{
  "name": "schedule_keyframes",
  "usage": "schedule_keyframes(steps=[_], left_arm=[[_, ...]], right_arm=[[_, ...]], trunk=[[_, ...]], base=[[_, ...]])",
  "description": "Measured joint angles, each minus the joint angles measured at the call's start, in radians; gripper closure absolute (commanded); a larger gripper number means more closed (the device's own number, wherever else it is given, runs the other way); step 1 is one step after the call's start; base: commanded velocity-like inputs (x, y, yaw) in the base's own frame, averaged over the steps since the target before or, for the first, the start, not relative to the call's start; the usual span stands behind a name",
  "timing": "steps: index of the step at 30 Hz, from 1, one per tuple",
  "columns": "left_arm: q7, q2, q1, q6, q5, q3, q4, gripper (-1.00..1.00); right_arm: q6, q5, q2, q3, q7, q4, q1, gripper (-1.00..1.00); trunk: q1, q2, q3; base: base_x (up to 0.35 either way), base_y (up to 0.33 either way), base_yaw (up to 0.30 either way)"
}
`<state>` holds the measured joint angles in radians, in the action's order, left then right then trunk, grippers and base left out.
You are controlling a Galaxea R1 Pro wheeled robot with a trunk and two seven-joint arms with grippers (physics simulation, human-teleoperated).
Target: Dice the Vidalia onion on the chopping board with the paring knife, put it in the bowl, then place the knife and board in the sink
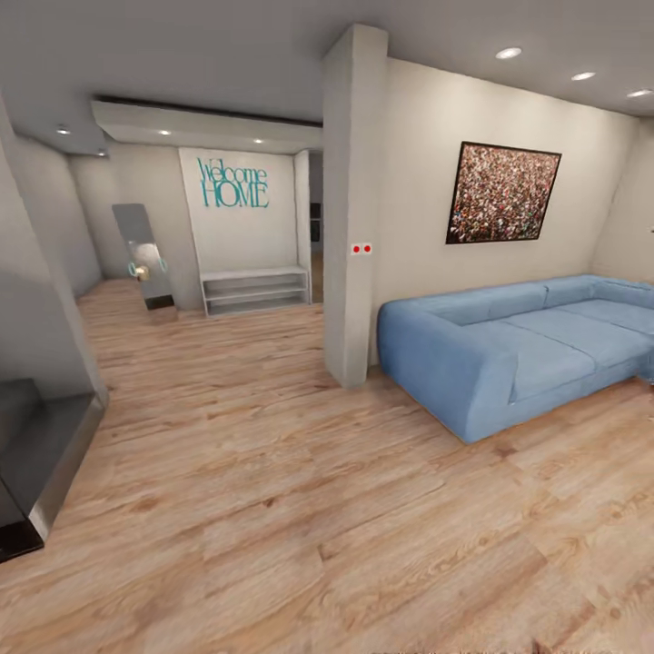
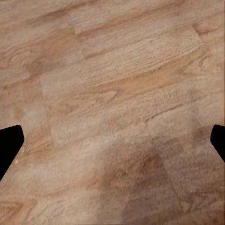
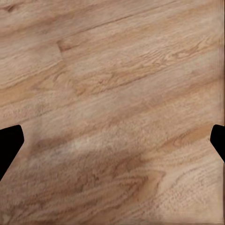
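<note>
While the robot looks across a living room, a wooden floor (image 1: 272, 509) of long, light brown planks with wavy grain spreads out in front. A big blue sofa (image 1: 518, 350) with soft, rounded corners sits by the cream wall on the right. Above it hangs a square picture (image 1: 502, 193) full of tiny speckles in a dark frame. A tall square pillar (image 1: 350, 209) stands in the middle, with two little red dots on it. Far back, blue letters (image 1: 233, 183) on the wall say "Welcome HOME", over a low white shelf (image 1: 254, 290). A tall mirror (image 1: 145, 257) leans nearby.

From each wrist, the same wood planks show below. The left gripper (image 2: 112, 145) has its two black fingertips (image 2: 9, 143) spread wide, gripping nothing. The right gripper (image 3: 112, 145) is spread wide too, with nothing between its fingertips (image 3: 9, 143).
</note>
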<state>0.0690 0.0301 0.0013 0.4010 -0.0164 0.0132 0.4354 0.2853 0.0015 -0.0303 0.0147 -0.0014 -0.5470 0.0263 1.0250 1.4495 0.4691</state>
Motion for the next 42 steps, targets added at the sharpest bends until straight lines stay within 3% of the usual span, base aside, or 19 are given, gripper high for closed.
schedule_keyframes(steps=[8, 29, 42], left_arm=[[0.017, 0.019, 0.000, 0.006, 0.000, -0.002, -0.055, -1.00], [0.019, 0.021, 0.000, 0.009, 0.000, -0.003, -0.080, -1.00], [0.020, 0.021, 0.000, 0.045, 0.000, -0.004, -0.082, -1.00]], right_arm=[[0.001, 0.000, 0.000, 0.000, 0.000, 0.001, -0.001, -1.00], [0.001, 0.000, 0.001, 0.000, 0.000, 0.002, 0.000, -1.00], [0.002, 0.000, 0.003, -0.001, 0.000, 0.015, 0.000, -1.00]], trunk=[[0.000, 0.000, 0.000], [0.000, 0.000, 0.000], [0.000, 0.000, 0.000]], base=[[0.000, 0.000, -0.241], [0.000, 0.000, -0.243], [0.000, 0.000, -0.243]])
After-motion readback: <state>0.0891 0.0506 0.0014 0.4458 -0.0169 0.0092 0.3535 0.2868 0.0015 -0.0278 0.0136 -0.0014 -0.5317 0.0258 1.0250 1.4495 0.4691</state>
